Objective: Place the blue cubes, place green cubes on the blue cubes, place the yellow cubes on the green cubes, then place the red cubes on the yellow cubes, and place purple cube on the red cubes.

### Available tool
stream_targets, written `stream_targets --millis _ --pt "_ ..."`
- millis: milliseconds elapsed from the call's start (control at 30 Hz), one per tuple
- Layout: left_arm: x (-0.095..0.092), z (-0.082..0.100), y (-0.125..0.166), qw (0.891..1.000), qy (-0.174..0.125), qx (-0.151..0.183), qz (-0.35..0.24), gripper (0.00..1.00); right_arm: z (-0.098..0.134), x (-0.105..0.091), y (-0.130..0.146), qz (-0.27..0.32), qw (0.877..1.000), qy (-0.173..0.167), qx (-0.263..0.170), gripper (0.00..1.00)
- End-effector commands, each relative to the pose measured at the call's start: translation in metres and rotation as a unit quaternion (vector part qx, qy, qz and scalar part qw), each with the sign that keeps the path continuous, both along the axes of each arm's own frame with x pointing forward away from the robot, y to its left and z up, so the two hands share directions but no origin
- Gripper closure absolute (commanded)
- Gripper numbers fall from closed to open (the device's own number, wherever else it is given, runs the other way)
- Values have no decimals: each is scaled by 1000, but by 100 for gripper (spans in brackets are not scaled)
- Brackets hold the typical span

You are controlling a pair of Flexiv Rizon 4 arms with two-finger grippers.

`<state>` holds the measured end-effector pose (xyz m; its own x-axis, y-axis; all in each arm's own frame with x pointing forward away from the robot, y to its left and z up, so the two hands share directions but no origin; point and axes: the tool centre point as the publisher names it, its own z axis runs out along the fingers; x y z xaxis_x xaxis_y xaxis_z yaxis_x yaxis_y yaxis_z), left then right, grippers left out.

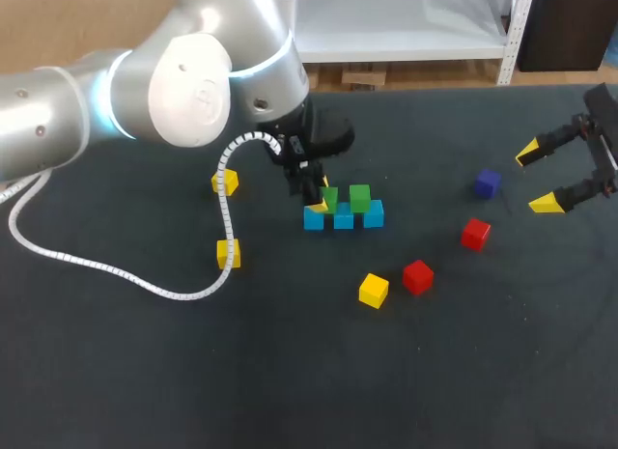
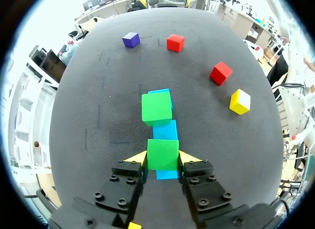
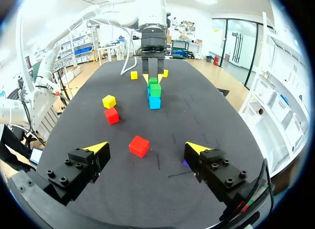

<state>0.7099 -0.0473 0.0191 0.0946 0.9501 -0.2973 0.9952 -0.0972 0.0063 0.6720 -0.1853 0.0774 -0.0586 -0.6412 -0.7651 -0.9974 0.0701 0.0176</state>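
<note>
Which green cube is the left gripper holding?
The green cube clamped between the left gripper's fingers; the other green cube stands free, farther along the blue cubes.

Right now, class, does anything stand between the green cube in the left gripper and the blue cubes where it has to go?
Nothing visible does. The left gripper holds the green cube right over the blue cubes. The second green cube sits farther along the row, beside it, not beneath.
</note>
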Motion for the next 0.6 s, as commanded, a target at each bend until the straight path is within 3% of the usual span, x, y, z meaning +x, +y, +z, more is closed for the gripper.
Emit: stream_targets --millis 33,467,533,600 --pt "1 -1 -1 1000 2 2 -1 70 -1 1 0 1 1000 0 1 0" --pt "1 0 -1 1000 3 2 0 54 -1 1 0 1 1000 0 1 0" --pt "1 0 -1 1000 3 2 0 48 -1 1 0 1 1000 0 1 0" --pt "1 0 -1 1000 3 2 0 22 -1 1 0 1 1000 0 1 0"
